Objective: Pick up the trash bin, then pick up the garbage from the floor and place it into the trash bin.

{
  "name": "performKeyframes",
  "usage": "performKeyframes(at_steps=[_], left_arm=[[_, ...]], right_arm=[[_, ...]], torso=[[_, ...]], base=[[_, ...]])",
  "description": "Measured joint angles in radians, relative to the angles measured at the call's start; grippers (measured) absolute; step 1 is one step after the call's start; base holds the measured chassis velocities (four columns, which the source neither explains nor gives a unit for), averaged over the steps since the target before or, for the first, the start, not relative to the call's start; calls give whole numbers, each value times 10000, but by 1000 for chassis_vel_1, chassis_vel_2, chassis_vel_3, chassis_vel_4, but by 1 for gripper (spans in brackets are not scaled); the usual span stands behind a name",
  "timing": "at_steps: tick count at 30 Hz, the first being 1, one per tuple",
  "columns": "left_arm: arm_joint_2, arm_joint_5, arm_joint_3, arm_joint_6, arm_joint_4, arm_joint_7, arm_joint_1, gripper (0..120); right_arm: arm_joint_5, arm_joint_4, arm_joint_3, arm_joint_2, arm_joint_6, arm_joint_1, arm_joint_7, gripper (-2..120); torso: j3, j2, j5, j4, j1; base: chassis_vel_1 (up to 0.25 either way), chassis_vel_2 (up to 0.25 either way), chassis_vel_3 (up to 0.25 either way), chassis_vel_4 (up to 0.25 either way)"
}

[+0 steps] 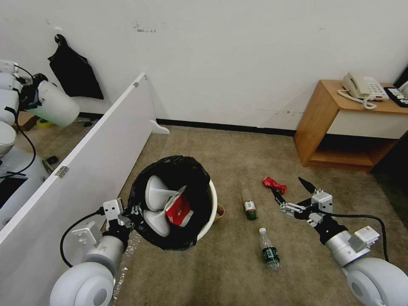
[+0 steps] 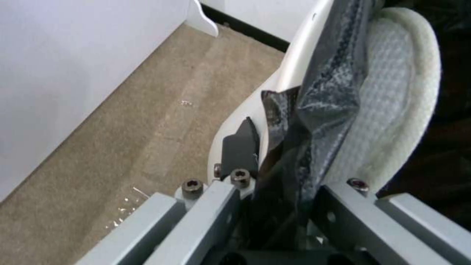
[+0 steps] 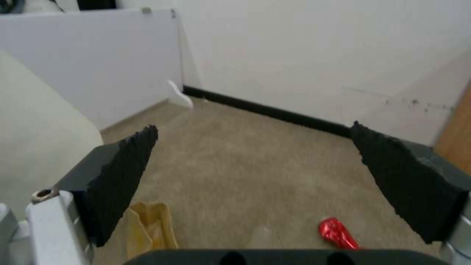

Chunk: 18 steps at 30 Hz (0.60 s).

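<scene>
**Bin held at the left, open carpet to the right**

At the far left, a long white partition panel (image 1: 97, 140) runs slantwise from the near corner toward the back wall, closing off that side; only a narrow strip of carpet (image 1: 238, 157) lies between its edge and the trash bin (image 1: 211, 199). Just right of the panel, the left arm reaches forward and low. The left gripper (image 1: 129, 212) has its fingers clamped on the left rim of the trash bin, pinching the folded black bag (image 2: 314, 110) against the white wall, one finger outside and one inside. The bin hangs tilted, its mouth turned toward the robot. Inside lie two white slippers (image 1: 155, 193) and a red-white snack packet (image 1: 178, 210).

A tan paper bag (image 1: 219, 211) rests just beside the bin's right wall. Farther right, on open carpet, lie two bottles: a small brown one (image 1: 249, 207) with a green cap farther out, a green-labelled one nearer the robot. Carpet beyond them is bare up to the dark baseboard. A crushed red wrapper (image 1: 274, 185) lies next.

The right arm stretches forward over the floor, its gripper (image 1: 293, 193) spread wide, fingers apart and holding nothing, just beside the wrapper. At the far right a wooden side table (image 1: 318, 123) carrying a telephone (image 1: 361, 87) stands against the wall, bounding the free floor there.
</scene>
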Motion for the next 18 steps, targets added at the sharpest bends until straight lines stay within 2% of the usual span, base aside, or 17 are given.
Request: performKeyframes(at_steps=[8, 18], left_arm=[[275, -395, 304, 130, 387, -454, -467, 1], [180, -567, 588, 233, 481, -660, -551, 1]], right_arm=[[1238, -397, -250, -816, -572, 227, 619, 100], [2545, -769, -941, -1541, -1414, 590, 1416, 100]], torso=[[0, 0, -1, 0, 0], [0, 0, -1, 0, 0]], base=[[0, 0, 0, 0], [0, 0, 0, 0]])
